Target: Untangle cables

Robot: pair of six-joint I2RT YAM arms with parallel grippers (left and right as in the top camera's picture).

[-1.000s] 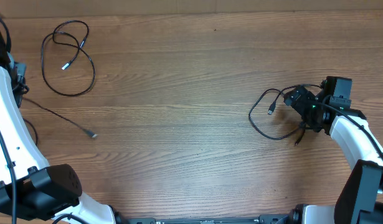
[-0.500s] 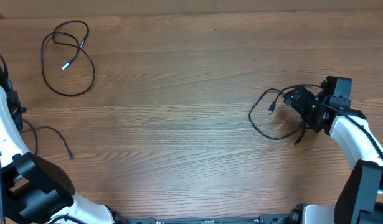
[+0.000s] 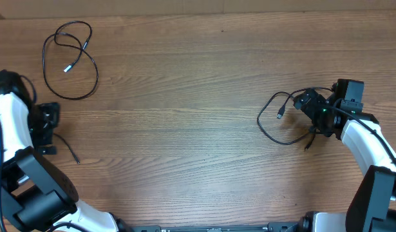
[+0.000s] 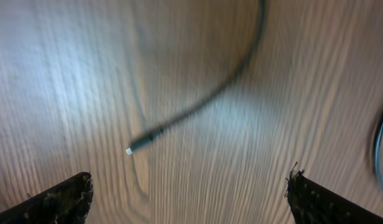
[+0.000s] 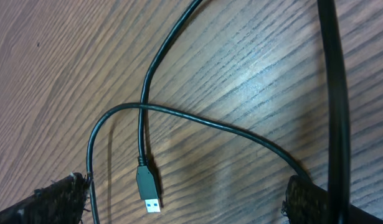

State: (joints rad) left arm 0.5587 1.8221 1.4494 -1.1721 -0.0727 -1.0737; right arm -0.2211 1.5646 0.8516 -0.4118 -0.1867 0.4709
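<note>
In the left wrist view the left cable (image 4: 197, 109) is smearing into a dark streak and running off the top edge (only its pale tip is reading at all), while a second dark curve (image 4: 381, 149) is being cut by the right edge, too blurred to name. Overhead, the right cable (image 3: 259, 121) is passing under the right gripper (image 3: 311, 111), its far end poking out just below.

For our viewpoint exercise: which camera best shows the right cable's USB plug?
Right wrist: the USB plug lies close and sharp, silver tip clear. Overhead shows a speck; left wrist shows only another cable's end.
</note>
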